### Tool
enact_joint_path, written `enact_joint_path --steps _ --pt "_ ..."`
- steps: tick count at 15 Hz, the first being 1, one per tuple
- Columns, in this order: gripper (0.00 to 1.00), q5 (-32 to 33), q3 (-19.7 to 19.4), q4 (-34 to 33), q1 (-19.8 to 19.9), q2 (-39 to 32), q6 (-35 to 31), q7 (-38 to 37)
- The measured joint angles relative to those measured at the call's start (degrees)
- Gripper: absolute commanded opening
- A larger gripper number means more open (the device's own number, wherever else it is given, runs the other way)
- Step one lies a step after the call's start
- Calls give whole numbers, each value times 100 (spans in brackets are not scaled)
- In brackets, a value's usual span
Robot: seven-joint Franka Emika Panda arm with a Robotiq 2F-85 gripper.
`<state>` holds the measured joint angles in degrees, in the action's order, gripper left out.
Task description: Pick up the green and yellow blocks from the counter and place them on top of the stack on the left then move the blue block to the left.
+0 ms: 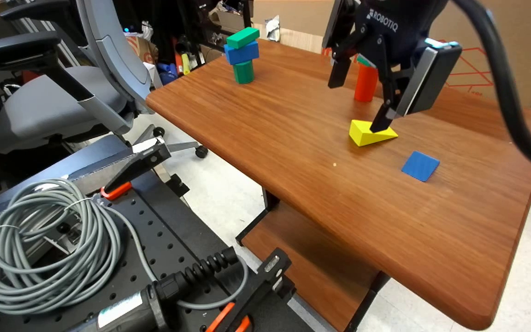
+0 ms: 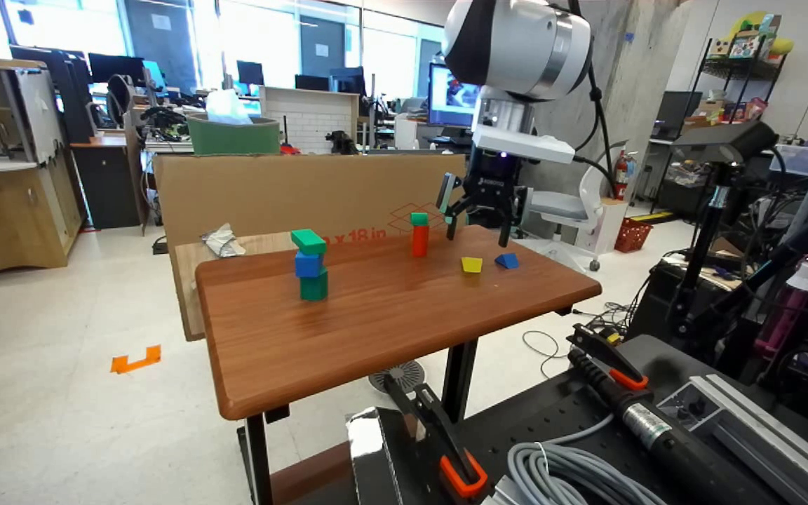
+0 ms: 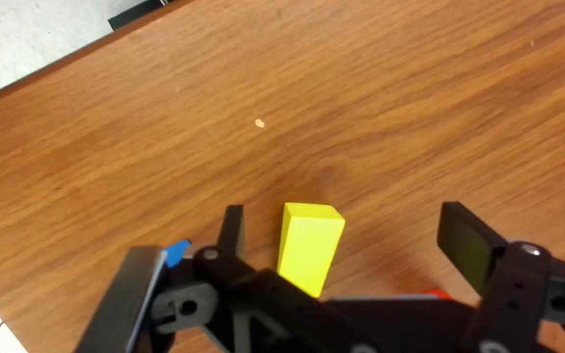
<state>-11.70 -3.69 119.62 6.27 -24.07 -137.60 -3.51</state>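
Gripper hangs above table, fingers wide apart, nothing held. Yellow lies beneath, on half away from stack, with blue between it and short edge. In wrist view, sits between fingers, closer to finger on blue's side; slight shift that way would likely centre it. Long axis crosswise to closing line. Thick end faces long edge opposite cardboard; thin end aims slantwise toward cardboard-side corner away from stack. Green tops stack, so yellow seems next.
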Motion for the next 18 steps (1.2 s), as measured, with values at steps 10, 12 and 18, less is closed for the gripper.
enact_joint_path --steps 10,12,18 --pt "75 24 -116 -698 14 -691 303 -205" --pt "65 44 -116 -862 11 -874 305 -290" --pt "21 203 -123 -1238 -30 -1185 381 -540"
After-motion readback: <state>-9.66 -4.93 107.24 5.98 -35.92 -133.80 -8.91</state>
